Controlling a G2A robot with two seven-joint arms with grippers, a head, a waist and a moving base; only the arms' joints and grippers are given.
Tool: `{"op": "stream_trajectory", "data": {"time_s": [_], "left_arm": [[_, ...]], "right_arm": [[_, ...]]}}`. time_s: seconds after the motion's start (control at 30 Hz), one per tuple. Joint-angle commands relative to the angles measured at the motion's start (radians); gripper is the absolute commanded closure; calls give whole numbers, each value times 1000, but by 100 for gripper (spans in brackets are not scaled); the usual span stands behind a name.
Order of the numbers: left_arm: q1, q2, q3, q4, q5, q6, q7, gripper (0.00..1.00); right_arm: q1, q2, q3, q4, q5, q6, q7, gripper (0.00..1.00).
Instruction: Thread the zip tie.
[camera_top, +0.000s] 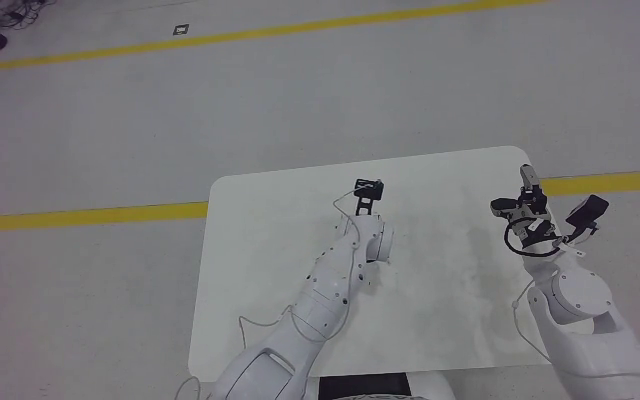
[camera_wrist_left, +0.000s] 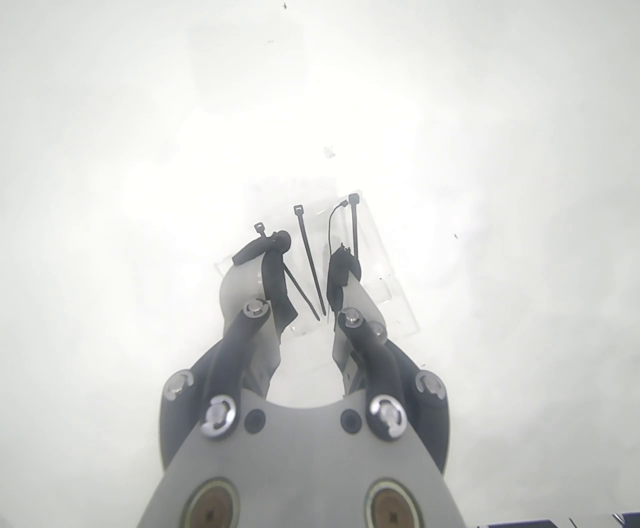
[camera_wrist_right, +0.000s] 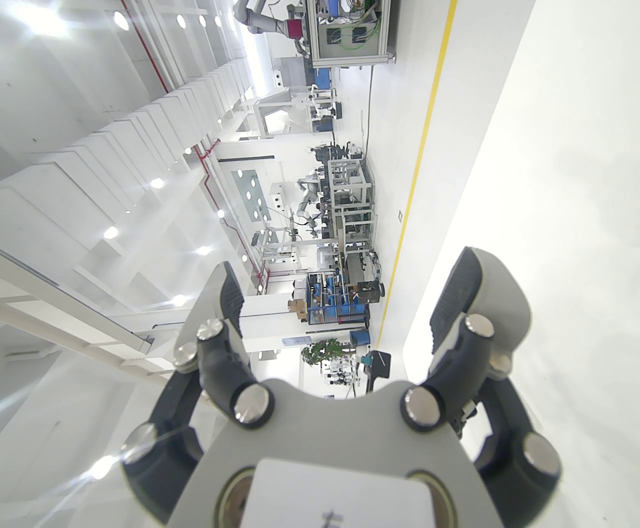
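1. Tabletop seen from above: over the middle of the white round-cornered table (camera_top: 260, 300), toward its far edge, hangs the left gripper (camera_top: 369, 190). The right gripper (camera_top: 527, 180) sits over the table's far right corner.
2. Left wrist camera: the left gripper (camera_wrist_left: 307, 252), with black-taped fingers (camera_wrist_left: 275, 285), is partly spread and holds nothing. On the table right below it lies a clear shallow plastic tray (camera_wrist_left: 385, 260) with thin black zip ties (camera_wrist_left: 302, 225) lying loose in it (four, as far as I can tell). One tie's head is just beside a fingertip.
3. Right wrist camera: the right gripper (camera_wrist_right: 345, 295) is spread wide and empty, well above the table's surface.
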Motion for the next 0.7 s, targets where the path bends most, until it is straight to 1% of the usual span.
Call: {"op": "stream_trajectory", "data": {"time_s": [0.0, 0.1, 0.23, 0.5, 0.67], "left_arm": [[0, -3, -1, 3, 0, 0, 5, 80], [7, -6, -10, -6, 0, 0, 17, 81], [19, -6, -15, -19, 0, 0, 25, 82], [41, 5, -27, -57, 0, 0, 32, 82], [44, 13, -26, -66, 0, 0, 28, 82]], "right_arm": [[0, 0, 0, 0, 0, 0, 0, 0], [0, 0, 0, 0, 0, 0, 0, 0], [0, 0, 0, 0, 0, 0, 0, 0], [0, 0, 0, 0, 0, 0, 0, 0], [0, 0, 0, 0, 0, 0, 0, 0]]}}
